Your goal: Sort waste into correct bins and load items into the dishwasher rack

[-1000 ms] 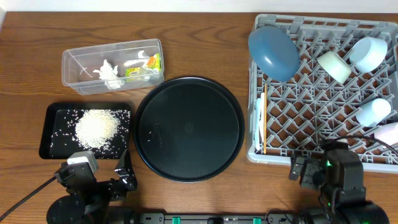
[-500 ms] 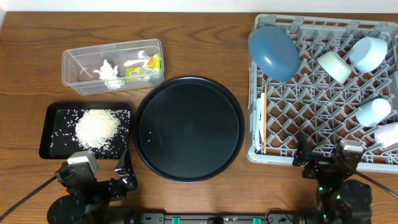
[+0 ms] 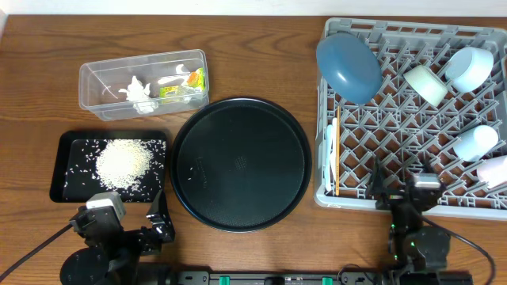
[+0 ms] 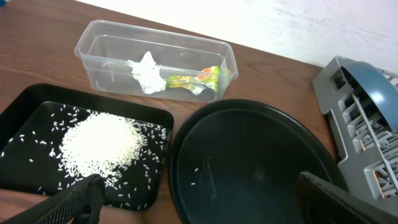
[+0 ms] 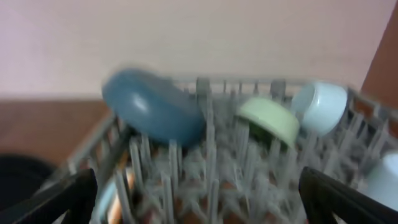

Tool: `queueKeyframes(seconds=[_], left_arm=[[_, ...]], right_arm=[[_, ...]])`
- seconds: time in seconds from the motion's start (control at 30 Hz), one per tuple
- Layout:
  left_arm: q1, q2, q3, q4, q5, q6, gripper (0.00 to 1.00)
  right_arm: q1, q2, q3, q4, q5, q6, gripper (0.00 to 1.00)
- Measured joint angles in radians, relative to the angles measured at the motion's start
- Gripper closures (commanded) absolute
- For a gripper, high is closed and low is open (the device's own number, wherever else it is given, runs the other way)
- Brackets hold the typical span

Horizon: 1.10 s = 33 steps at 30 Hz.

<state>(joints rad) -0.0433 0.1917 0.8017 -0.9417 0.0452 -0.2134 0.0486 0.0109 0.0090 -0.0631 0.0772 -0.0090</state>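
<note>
Now the orange chopsticks [image 3: 337, 150] lie side by side along the rack's [image 3: 396, 119] left edge, their length running front to back; the left claw [image 4: 205, 202] and right claw [image 5: 199, 199] are both spread wide, holding nothing.

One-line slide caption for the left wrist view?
Open left end effector facing rice piled in the black tray, tissue and wrapper in the clear tub, round tray alongside.
</note>
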Motion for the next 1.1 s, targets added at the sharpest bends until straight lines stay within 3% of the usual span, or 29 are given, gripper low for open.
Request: queueKeyframes(seconds=[1.1], left_arm=[[0.0,0.0,0.0,0.0,0.0,0.0,0.02]], right_arm=[[0.0,0.001,-0.002,-0.005,-0.048,-0.047,0.01]])
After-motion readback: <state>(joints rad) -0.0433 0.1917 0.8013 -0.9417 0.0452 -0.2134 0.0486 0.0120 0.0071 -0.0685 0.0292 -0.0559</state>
